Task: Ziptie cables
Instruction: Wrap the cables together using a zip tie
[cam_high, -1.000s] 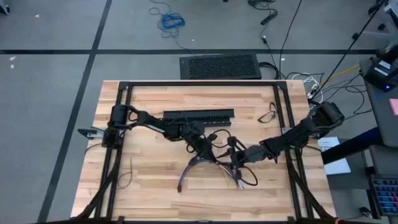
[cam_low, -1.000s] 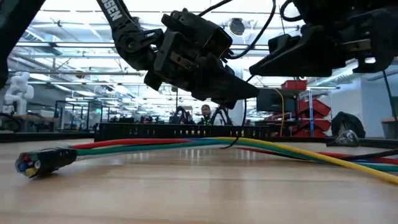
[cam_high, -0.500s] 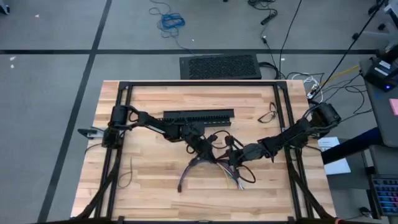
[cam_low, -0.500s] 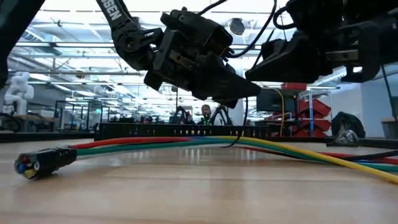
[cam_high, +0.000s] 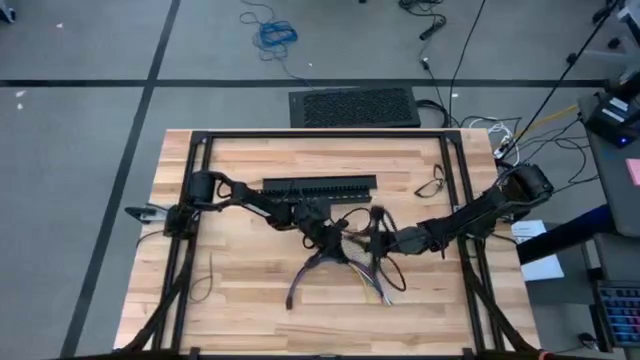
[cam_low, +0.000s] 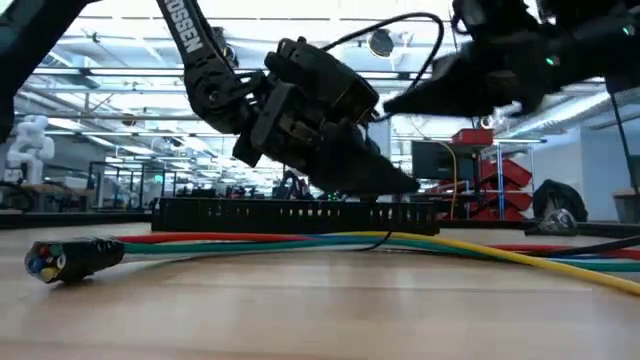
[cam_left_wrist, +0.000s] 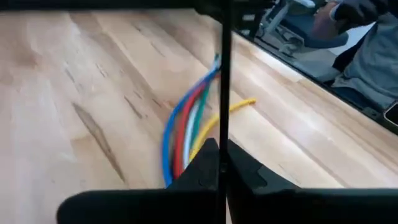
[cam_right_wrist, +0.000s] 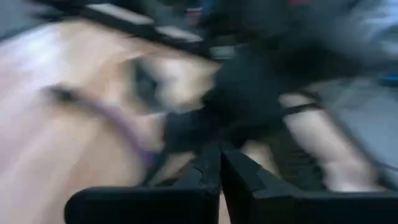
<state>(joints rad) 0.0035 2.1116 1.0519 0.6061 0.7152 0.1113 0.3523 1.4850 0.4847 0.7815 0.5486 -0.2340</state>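
The cables (cam_high: 335, 268) arch across the table; left gripper (cam_left_wrist: 221, 155) pinches a zip tie (cam_left_wrist: 224, 74); right gripper (cam_right_wrist: 219, 155) closed.

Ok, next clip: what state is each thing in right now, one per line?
cables: lying loose on the table, unbundled, no tie around them.
left gripper: shut on a thin black zip tie, raised over the cables.
right gripper: shut, close beside the left one, mid-table.
black slotted bar: flat on the table behind both arms, untouched.
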